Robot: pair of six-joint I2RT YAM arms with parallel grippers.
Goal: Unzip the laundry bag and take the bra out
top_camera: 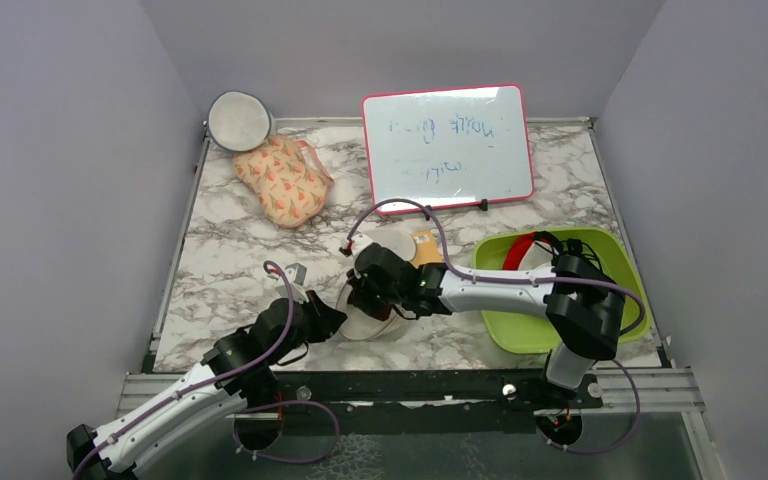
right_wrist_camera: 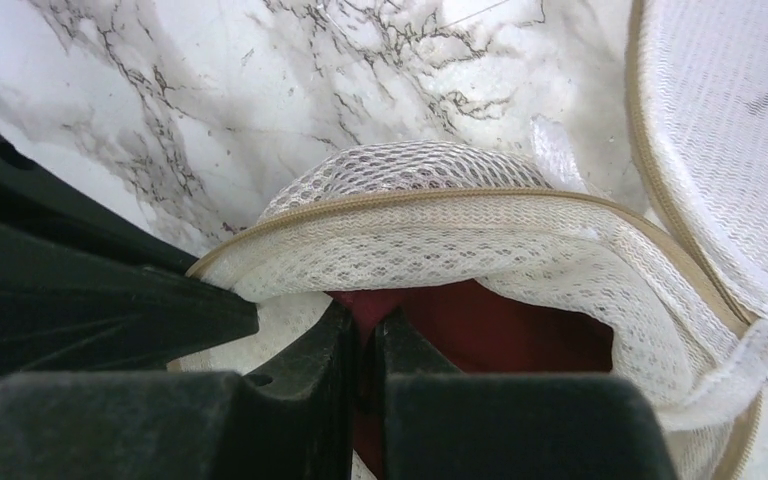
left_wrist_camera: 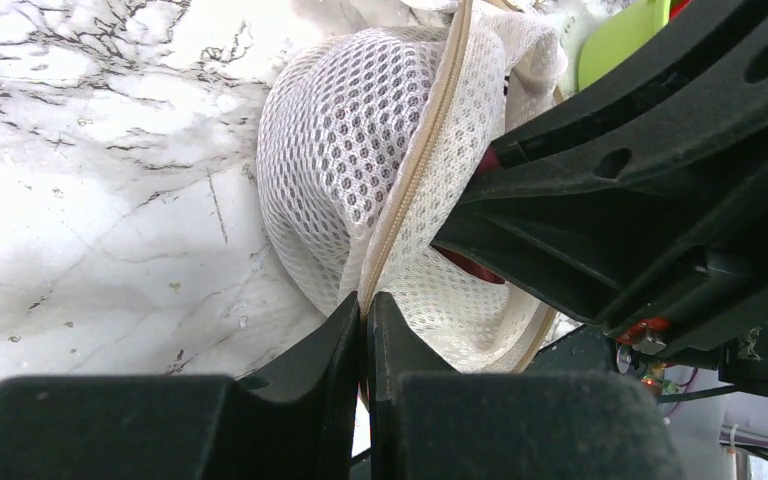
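Observation:
The laundry bag, a white mesh pouch with a beige zipper, lies near the table's front edge, its mouth gaping. My left gripper is shut on the bag's zipper edge. Inside the opening shows the dark red bra. My right gripper reaches into the bag and is shut on a fold of the bra. A flat round mesh face with a black squiggle, rimmed by the same zipper, lies at the upper right. In the top view both grippers meet at the bag, left gripper, right gripper.
A green bin holding red and white items stands at the right by the right arm. An orange notepad lies behind the bag. A whiteboard, a peach floral pouch and a grey-rimmed disc are at the back.

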